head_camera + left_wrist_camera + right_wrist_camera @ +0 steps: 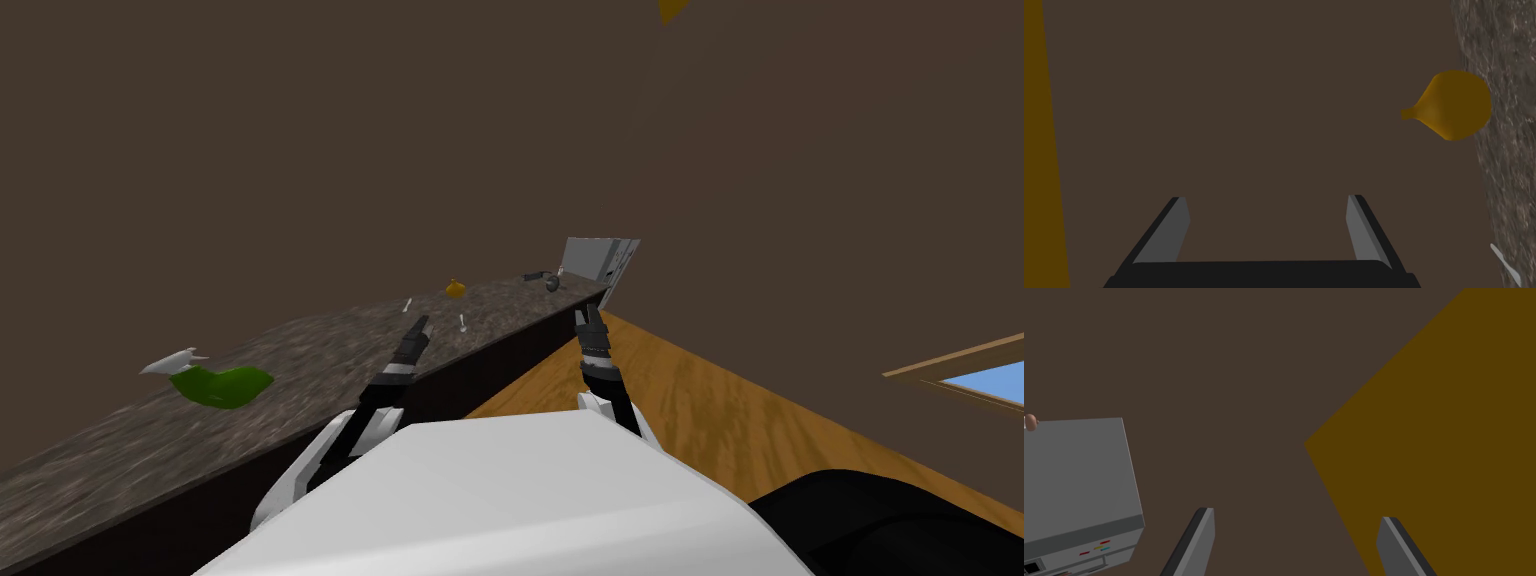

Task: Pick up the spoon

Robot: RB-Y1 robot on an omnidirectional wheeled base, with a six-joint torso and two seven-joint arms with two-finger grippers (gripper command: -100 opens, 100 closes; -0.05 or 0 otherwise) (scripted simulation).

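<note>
Countertop (300, 370) of speckled stone runs along the left in the head view. The spoon (462, 322), small and pale, lies on it just right of the left gripper (422, 326), nearer than an orange onion (455, 289). The right gripper (590, 314) hangs past the counter's edge. Left wrist view: fingers (1169, 230) spread, empty. Right wrist view: fingers (1201, 543) spread, empty, near a grey appliance (1079, 478).

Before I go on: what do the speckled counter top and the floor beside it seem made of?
Mottled grey-brown counter top: likely stone such as granite, matte, judging by its fine speckle. Orange-brown floor: likely wood, by its streaked grain; sheen unclear.
</note>
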